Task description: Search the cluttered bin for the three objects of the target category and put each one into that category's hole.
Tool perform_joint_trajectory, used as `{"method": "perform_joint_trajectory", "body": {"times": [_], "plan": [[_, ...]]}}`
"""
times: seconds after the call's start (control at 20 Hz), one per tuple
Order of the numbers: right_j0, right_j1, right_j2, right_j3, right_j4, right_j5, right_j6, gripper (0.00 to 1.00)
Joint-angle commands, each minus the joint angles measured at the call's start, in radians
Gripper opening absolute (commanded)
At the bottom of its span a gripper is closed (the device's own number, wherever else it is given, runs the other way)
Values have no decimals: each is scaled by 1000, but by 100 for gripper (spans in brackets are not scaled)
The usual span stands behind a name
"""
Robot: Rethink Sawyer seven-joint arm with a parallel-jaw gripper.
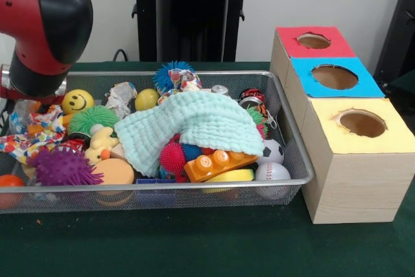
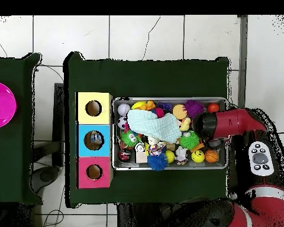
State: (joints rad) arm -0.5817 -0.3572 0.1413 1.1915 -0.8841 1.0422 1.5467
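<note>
The wire mesh bin is full of toys, with a pale green cloth over its middle. The blue-topped box with its round hole stands second in the row beside the bin. My red and black arm hangs over the bin's left end in the front view. My gripper goes down among the toys there, and its state is hidden. No clear bottle shows plainly; something pale and translucent lies under the arm.
The red-topped box and the yellow-topped box flank the blue one. Spiky balls, a purple one, a smiley ball, an orange brick, a baseball and a silver can fill the bin. A pink bowl sits on another table.
</note>
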Motion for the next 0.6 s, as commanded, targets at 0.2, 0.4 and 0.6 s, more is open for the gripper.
{"method": "perform_joint_trajectory", "body": {"times": [0.2, 0.4, 0.6], "plan": [[-23, 104, 35, -12, -60, -97, -158, 100], [-27, 141, 38, -41, -81, -129, -151, 100], [-17, 138, 29, -42, -103, -146, -153, 0]]}}
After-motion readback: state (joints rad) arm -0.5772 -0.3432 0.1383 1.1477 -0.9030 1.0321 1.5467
